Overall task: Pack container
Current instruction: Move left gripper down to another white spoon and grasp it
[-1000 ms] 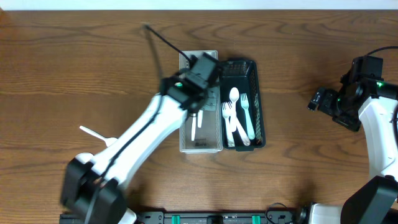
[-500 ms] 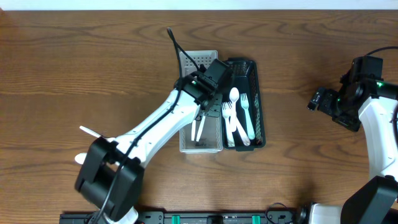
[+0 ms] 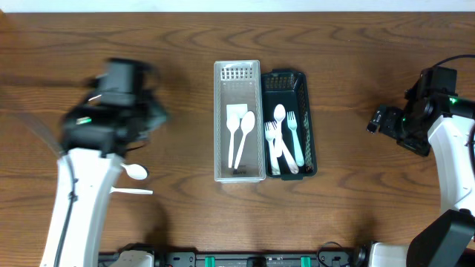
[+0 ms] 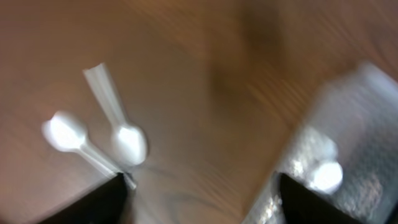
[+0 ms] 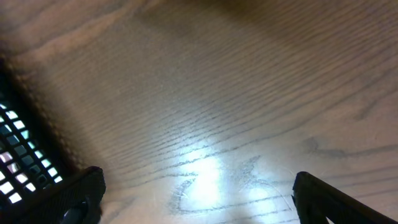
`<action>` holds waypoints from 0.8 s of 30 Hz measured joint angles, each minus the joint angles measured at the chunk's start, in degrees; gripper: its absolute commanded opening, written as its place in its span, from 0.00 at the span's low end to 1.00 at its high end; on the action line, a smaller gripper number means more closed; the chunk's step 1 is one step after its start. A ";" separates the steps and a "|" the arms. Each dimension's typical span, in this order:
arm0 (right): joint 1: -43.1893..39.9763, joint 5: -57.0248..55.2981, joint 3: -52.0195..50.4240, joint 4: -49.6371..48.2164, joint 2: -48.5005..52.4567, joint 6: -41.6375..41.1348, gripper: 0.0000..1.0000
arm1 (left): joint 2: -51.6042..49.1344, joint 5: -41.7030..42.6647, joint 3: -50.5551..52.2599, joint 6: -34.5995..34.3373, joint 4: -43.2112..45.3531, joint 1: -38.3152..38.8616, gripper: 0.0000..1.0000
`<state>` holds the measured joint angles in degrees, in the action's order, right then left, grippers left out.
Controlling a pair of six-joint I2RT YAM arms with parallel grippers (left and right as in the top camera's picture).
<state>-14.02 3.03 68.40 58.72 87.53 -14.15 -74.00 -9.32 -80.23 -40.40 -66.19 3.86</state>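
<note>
I've swung the left pincer [image 4: 202, 198] away, spread empty — white plastic spoon [image 3: 246, 130] now sits in the pale rectangular tray [image 3: 217, 119]

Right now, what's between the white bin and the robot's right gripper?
Overhead view: the black basket right beside the white bin, then bare table up to the right gripper.

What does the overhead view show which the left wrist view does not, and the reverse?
Only the overhead: the black basket holding cutlery, the right gripper, and the white tray, seen sharply, with two utensils. Only the left wrist: the left gripper's jaws up close, wide apart, nothing between them, and a pale blur at right, perhaps that tray; I cannot tell. Both: the wood table and a loose spoon lying on it.
</note>
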 measured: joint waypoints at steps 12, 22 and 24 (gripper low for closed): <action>0.00 0.02 0.00 1.42 0.00 0.35 0.99 | -3.21 0.50 16.24 -18.12 7.85 -19.10 0.98; 0.00 0.02 0.00 3.37 0.00 0.37 0.99 | -13.20 3.28 24.76 -20.28 19.47 -20.26 0.98; 0.00 0.02 0.00 3.50 0.00 0.37 0.99 | -15.82 3.39 24.76 -20.37 20.90 -20.26 0.98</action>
<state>-14.02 3.05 68.40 62.22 87.53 -13.78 -89.82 -5.93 -55.46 -60.77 -45.30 -16.40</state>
